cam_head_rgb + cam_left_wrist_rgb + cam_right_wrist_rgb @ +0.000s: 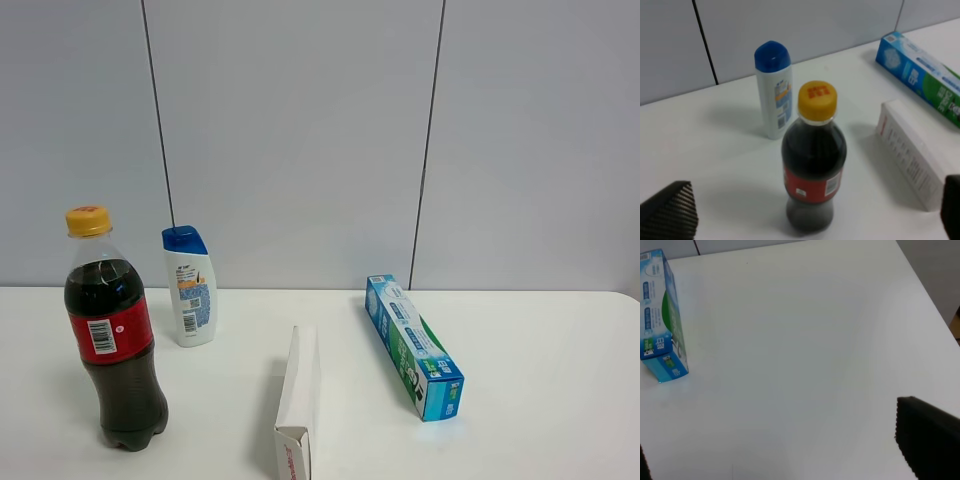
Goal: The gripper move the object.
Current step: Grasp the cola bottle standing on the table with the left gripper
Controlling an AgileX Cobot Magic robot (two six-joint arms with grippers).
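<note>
Right now your bottle stands upright at the near left of the table, with its yellow cap on and its red label facing the high camera. Behind it and a little to the right, close to the wall, stands the shampoo, also upright and apart from the bottle. A white box lies near the middle, its long side running from near to far. A toothpaste box lies to the right of it at an angle, its near end further right than its far end. The two boxes do not touch.

Your left gripper looks down on the bottle. Its fingers stand wide apart, and the bottle sits in line with the gap between them, touching neither. Nothing is held.

Your right gripper hangs over bare table on the right side, with one end of the toothpaste box in its view. You can see one finger clearly. The other is only a dark sliver at the frame's edge, probably the second finger, so the fingers seem apart with nothing between them.
</note>
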